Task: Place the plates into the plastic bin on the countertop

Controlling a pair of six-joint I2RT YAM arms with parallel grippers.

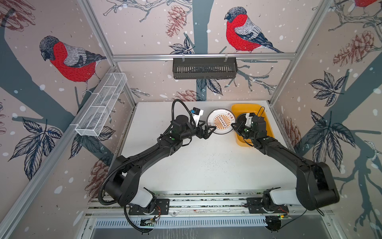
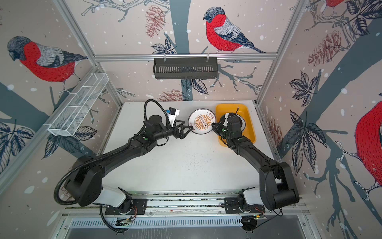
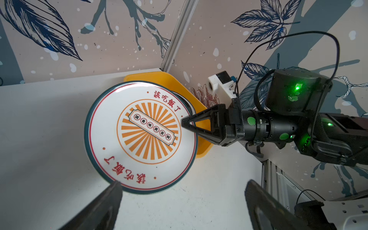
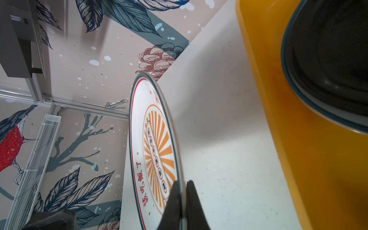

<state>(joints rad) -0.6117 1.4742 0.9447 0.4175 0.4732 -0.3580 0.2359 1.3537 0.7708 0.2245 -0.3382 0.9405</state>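
A white plate with a dark green rim and an orange sunburst centre is held tilted over the countertop, just left of the yellow plastic bin. My right gripper is shut on the plate's rim on the side nearest the bin. My left gripper stands wide open at the plate's opposite edge, with nothing between its fingers. Inside the bin a black plate lies on a green-rimmed one, partly hidden by the right wrist.
A black slotted basket hangs on the back rail. A white wire mesh rack runs along the left wall. Aluminium framing edges the countertop, and the bin sits in the back right corner.
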